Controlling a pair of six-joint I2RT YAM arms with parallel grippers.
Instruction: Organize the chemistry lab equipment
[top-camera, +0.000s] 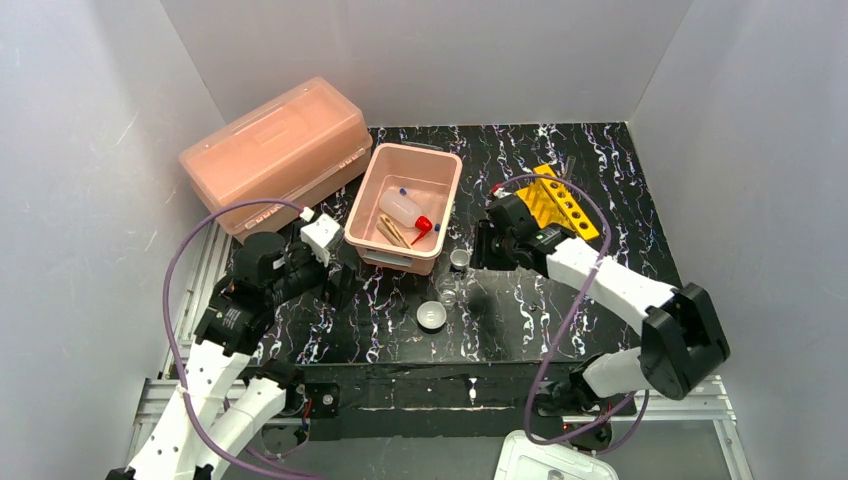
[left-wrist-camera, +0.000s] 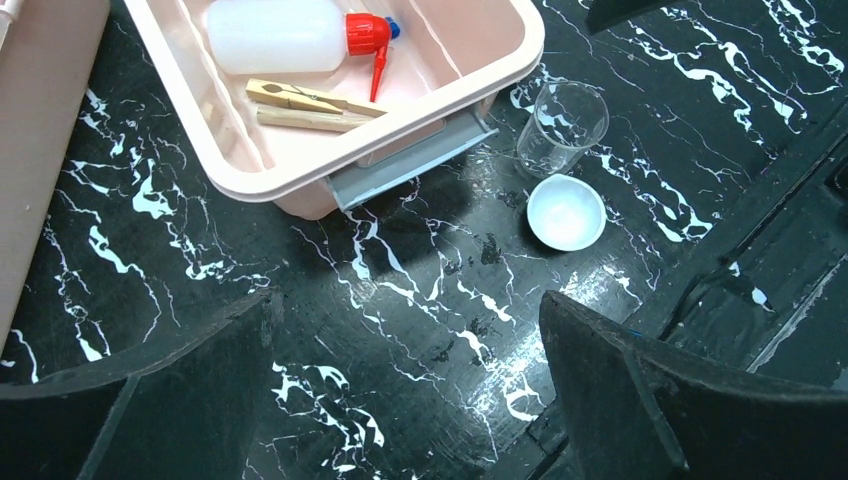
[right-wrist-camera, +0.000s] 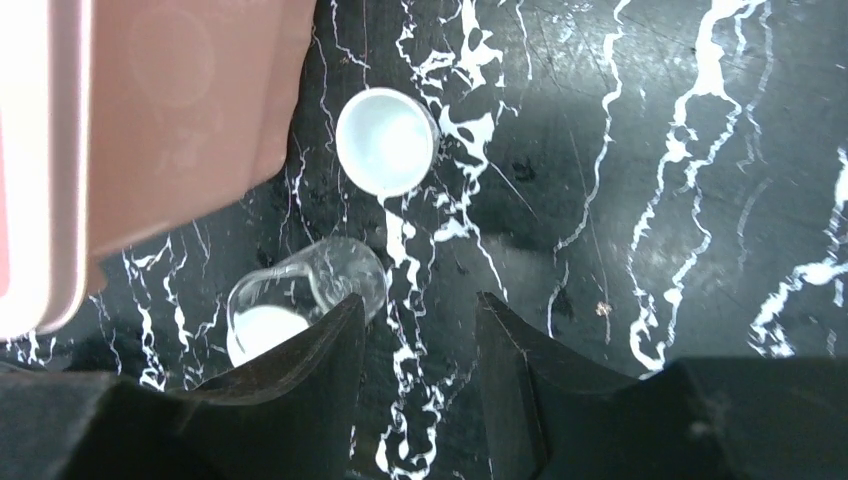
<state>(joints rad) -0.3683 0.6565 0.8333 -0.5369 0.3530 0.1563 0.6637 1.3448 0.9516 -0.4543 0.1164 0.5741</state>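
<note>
Hovering open and empty, left gripper (left-wrist-camera: 407, 300) and right gripper (right-wrist-camera: 418, 305) leave a clear beaker (left-wrist-camera: 562, 125) and white dish (left-wrist-camera: 566, 212) outside the pink plastic tub (top-camera: 418, 151) holding a red-spouted white squeeze bottle (left-wrist-camera: 270, 35).

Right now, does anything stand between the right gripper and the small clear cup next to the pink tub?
Nothing visible does. The cup stands right beside one finger of the right gripper, outside the gap, which holds only bare table. The pink tub is on the cup's other side; the white dish lies farther ahead, apart.
</note>
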